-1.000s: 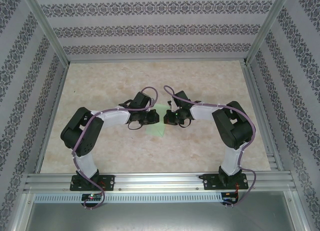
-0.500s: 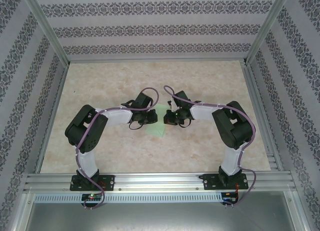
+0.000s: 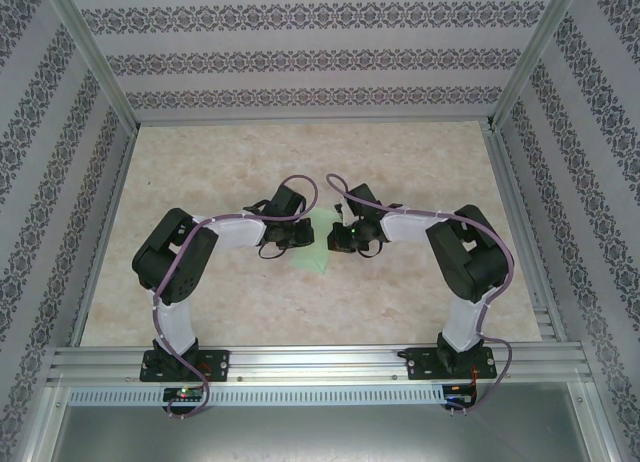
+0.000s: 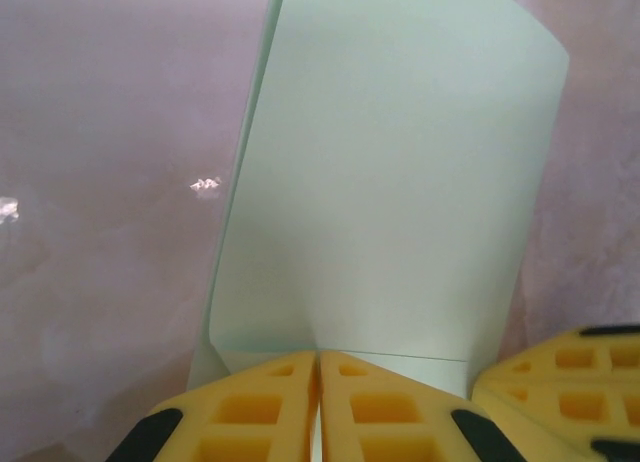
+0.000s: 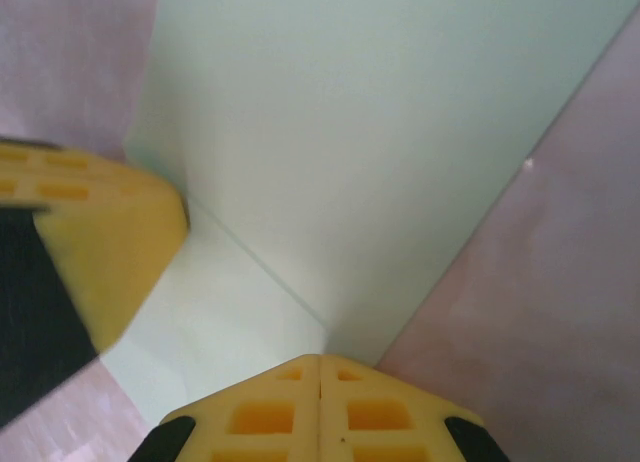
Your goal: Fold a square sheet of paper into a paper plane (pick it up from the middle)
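Left gripper (image 4: 319, 370) first — its yellow fingers are nearly closed, with a small gap. The near edge of the paper sheet (image 4: 390, 182) runs into their seam, so I judge it pressed down under them. Right gripper (image 5: 320, 374) presses down too, its fingers closed tight at the sheet's edge, where a crease runs down to them. Each wrist view catches a yellow finger of the other gripper just beside its own, so both grippers sit close together on the same end of the sheet. Beyond the fingers the sheet rises, pale green, doubled along one side and curving a little at its far corner. It sits over the middle of the table (image 3: 300, 162), between the two grippers.

The step looks like pressing or drawing out a fold, with the plane far from finished. To do it well, hold the sheet down with the left gripper still, and slide the closed right fingertips so the thin sheet neither tears nor twists — and work along the crease, not across it.
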